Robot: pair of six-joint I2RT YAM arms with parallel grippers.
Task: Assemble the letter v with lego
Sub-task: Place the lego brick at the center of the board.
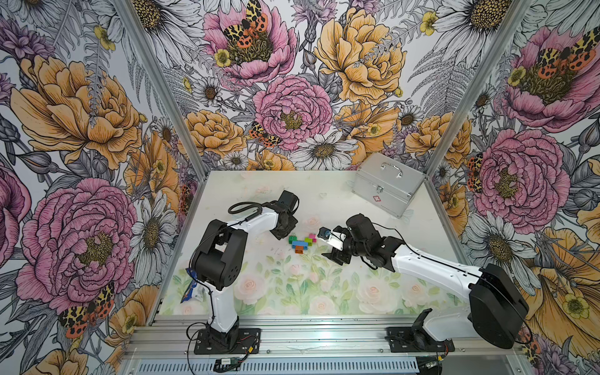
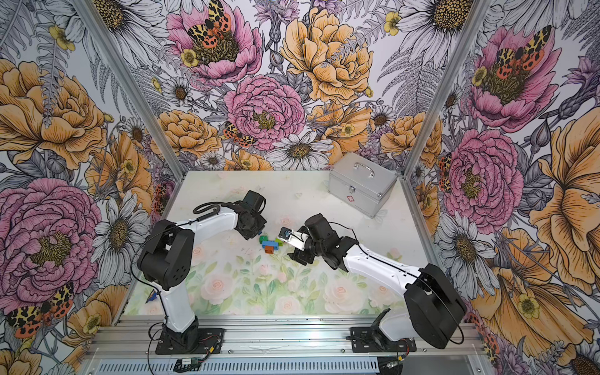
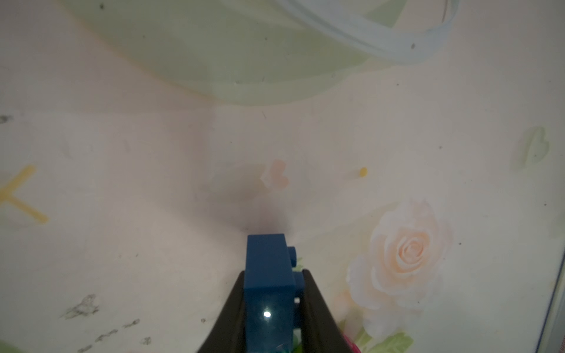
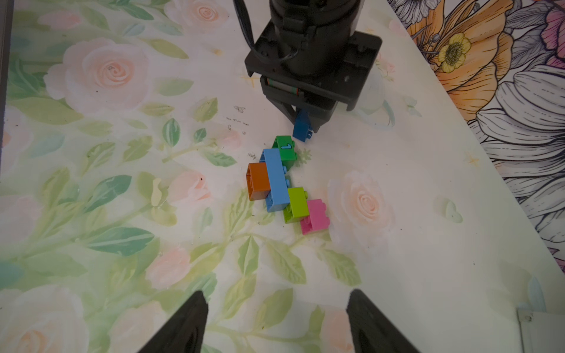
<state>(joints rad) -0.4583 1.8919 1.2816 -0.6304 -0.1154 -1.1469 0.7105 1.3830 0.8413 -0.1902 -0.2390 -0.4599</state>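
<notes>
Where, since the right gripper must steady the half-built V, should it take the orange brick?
Likely its two bare side walls, coming down from above with the right gripper: the orange brick juts alone from the light blue bar as the V lies flat, away from the green brick near the dark blue brick in the left gripper.

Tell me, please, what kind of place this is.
Probably a robot test booth, not a home. A left arm and a right arm are bolted to a metal rail, flower-printed panels in metal frames close in a table, and toy bricks lie on it.
</notes>
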